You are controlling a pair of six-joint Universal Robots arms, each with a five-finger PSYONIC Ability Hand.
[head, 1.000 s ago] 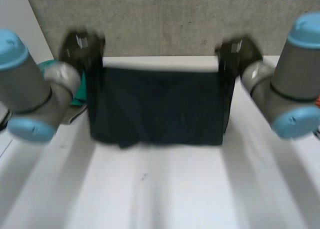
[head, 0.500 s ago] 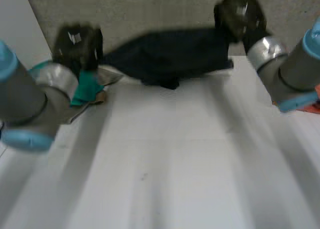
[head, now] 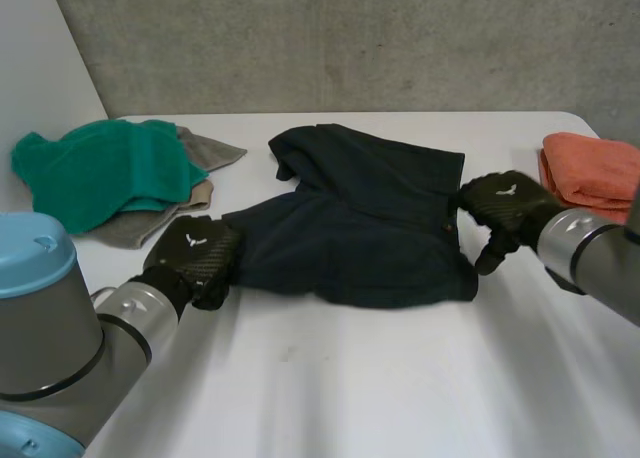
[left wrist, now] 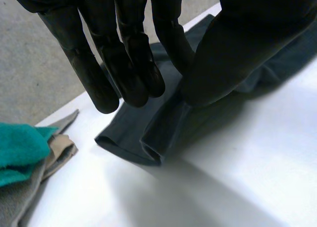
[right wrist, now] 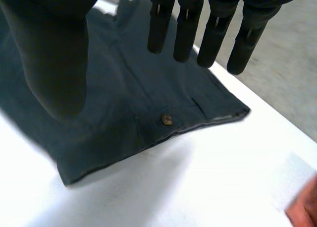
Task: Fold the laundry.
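On the white table [head: 350, 378] a dark navy woven garment [head: 360, 228] is laid rumpled and partly doubled over itself, mid-table toward the far edge. The left hand [head: 195, 253] is set at its near-left end, the right hand [head: 505, 206] at its right edge.

Left wrist view: the fingers [left wrist: 133, 63] are held straight and close together, tips just above a hemmed leg opening [left wrist: 148, 147] that lies flat like a tube. The thumb [left wrist: 247, 43] is closed against the index finger over the cloth. The leg end is gripped between them.

Right wrist view: the fingers [right wrist: 213, 33] are held straight, parted widely from the thumb [right wrist: 54, 53], above the waistband. Nothing is held. A small round brown button [right wrist: 167, 119] and a stitched waistband edge are resolved here; in the head view that end is read as a plain dark edge.

A fluffy green terry towel [head: 95, 168] is heaped on a grey-beige cloth [head: 205, 150] at the far-left corner. A folded orange towel [head: 590, 168] is placed at the right edge.
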